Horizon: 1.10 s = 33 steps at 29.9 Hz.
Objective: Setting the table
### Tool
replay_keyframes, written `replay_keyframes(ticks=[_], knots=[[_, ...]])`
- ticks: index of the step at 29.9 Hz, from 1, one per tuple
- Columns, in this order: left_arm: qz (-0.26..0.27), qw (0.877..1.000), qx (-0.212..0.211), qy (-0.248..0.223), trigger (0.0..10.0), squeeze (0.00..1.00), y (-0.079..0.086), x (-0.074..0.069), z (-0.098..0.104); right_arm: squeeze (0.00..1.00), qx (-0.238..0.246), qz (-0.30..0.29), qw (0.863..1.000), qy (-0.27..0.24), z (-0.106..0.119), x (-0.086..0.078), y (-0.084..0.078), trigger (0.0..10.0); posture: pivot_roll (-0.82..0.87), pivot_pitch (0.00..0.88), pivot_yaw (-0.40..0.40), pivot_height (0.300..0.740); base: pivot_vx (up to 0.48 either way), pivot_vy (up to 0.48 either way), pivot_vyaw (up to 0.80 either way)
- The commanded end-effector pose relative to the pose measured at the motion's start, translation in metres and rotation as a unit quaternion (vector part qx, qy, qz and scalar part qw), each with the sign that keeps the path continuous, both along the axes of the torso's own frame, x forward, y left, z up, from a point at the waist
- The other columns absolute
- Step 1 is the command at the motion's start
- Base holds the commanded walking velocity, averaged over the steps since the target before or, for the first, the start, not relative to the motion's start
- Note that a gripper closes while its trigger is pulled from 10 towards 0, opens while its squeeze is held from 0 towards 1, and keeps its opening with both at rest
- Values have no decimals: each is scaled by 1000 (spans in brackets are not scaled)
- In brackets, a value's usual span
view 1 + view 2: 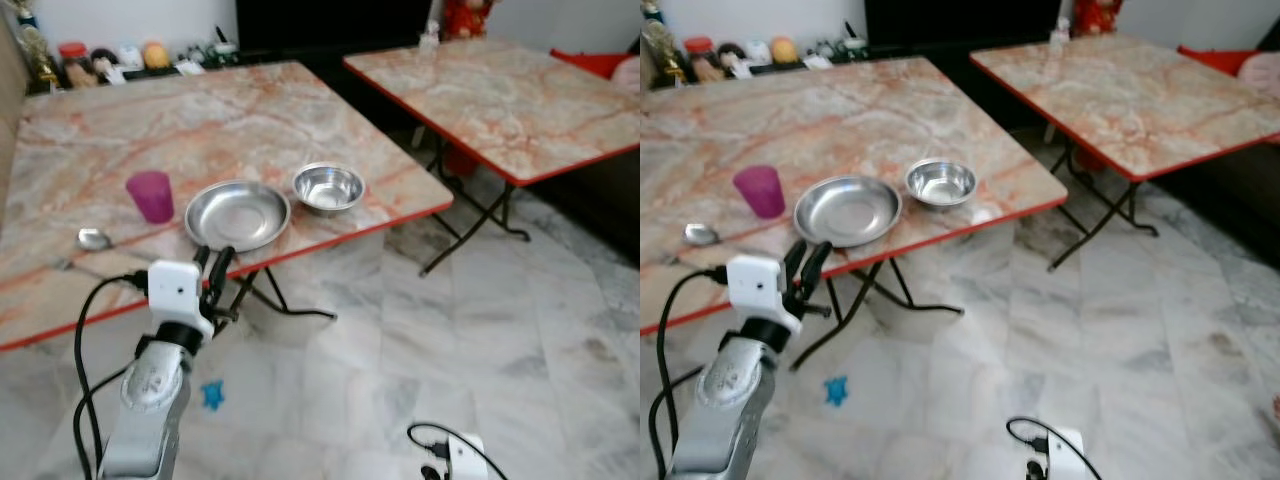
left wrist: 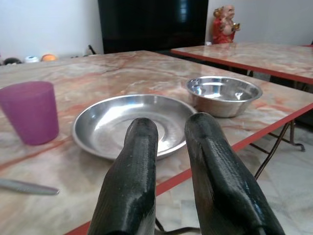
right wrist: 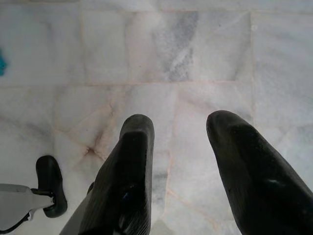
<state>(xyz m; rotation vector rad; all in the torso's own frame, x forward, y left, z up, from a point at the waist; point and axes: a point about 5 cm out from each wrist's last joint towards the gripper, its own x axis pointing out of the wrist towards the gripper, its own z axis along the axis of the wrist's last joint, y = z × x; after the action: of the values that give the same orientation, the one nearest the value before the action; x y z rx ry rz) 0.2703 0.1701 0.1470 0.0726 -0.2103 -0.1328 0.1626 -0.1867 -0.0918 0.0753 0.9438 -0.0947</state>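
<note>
Left hand [image 1: 214, 262], fingers slightly apart, empty, just short of plate [image 1: 237, 214] at counter [image 1: 200, 130] edge. Cup [image 1: 150, 195], bowl [image 1: 328, 188] flank plate. Right hand [image 3: 178, 142] apart over floor [image 3: 195, 58].

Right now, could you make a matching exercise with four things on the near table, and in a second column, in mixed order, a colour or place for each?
Things:
1. cup
2. plate
3. bowl
4. spoon

Descriptions:
A. steel, deep, nearest the table's right corner
B. purple
C. lies flat, left of the plate and nearer the table's front edge than the cup
D. wide and shallow, just beyond the left pincer

Pairs: 1-B, 2-D, 3-A, 4-C
</note>
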Motion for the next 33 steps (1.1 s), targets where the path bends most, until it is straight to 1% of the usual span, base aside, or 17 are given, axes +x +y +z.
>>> replay_keyframes(ticks=[1, 2, 4, 13, 17, 23, 26, 33], knots=[[-4, 1000, -3, 0, 10000, 0, -2, 1, 3, 0, -3, 2, 1000, -7, 2, 3, -1, 10000, 157, 16, -74, 740, 0, 0, 0], [-4, 1000, -4, -1, 10000, 0, -2, 1, 4, 0, 0, 2, 1000, -14, 3, 6, 1, 10000, 155, 19, -73, 740, 0, 0, 0], [-4, 1000, -5, 0, 10000, 0, -2, 2, 4, 0, 0, 2, 1000, -15, 3, 8, 1, 10000, 155, 21, -73, 740, 0, 0, 0], [6, 1000, -3, 12, 10000, 0, 0, 2, 1, 0, -2, 8, 1000, -8, 2, 5, 3, 10000, 155, 32, -70, 740, 0, 0, 0], [6, 1000, -3, 11, 10000, 0, 0, 3, 1, 0, -6, 22, 1000, -10, 2, 5, 4, 10000, 157, 35, -70, 740, 0, 0, 0], [5, 1000, -3, 11, 10000, 0, 1, 3, 2, 0, -2, 23, 1000, -11, 2, 6, 5, 10000, 155, 40, -67, 740, 0, 0, 777], [5, 1000, -2, 12, 10000, 0, 1, 2, 2, 0, -1, 14, 1000, -10, 2, 6, 4, 10000, 156, 40, -68, 740, 0, 0, 0], [6, 1000, -1, 15, 10000, 0, 2, 1, 1, 0, -1, 14, 1000, -7, 2, 4, 3, 10000, 156, 42, -70, 740, 0, 0, 0]])
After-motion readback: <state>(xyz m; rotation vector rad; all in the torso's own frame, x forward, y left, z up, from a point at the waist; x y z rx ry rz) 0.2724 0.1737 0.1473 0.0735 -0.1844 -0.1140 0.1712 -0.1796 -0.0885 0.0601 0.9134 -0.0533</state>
